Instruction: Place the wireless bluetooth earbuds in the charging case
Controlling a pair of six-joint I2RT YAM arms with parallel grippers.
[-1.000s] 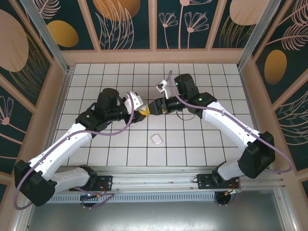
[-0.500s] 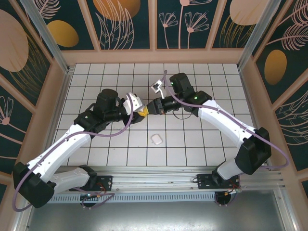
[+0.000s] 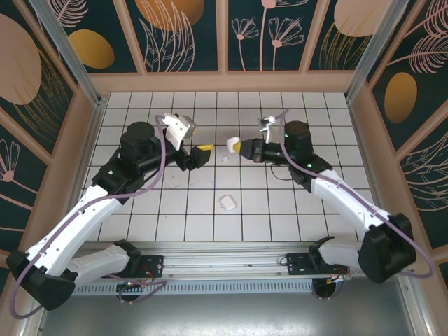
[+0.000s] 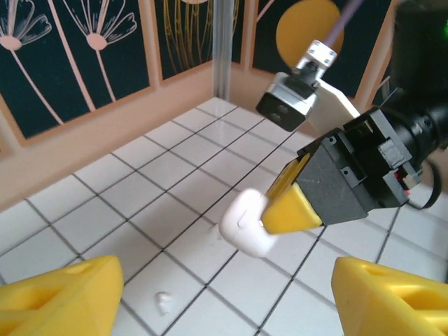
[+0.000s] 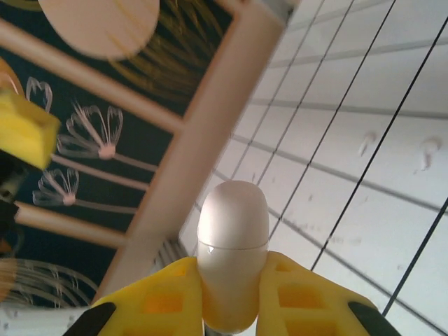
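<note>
white tiled table (image 3: 280, 210). right gripper (image 5: 231, 280) pinches the closed charging case (image 5: 232, 224), its long axis along the fingers (image 5: 308, 294), lid end pointing out past the tips toward the left gripper (image 4: 227, 297), spread wide and empty. one earbud (image 4: 163, 302) lies below, between those fingers (image 4: 392, 294). seemingly the case is held ready; next its lid needs opening.

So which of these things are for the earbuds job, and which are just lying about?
In the job:
charging case, clamped in the right pincer
earbud on the tiles
open left pincer

Lying about:
second white case, alone on the tiles toward the near edge
</note>
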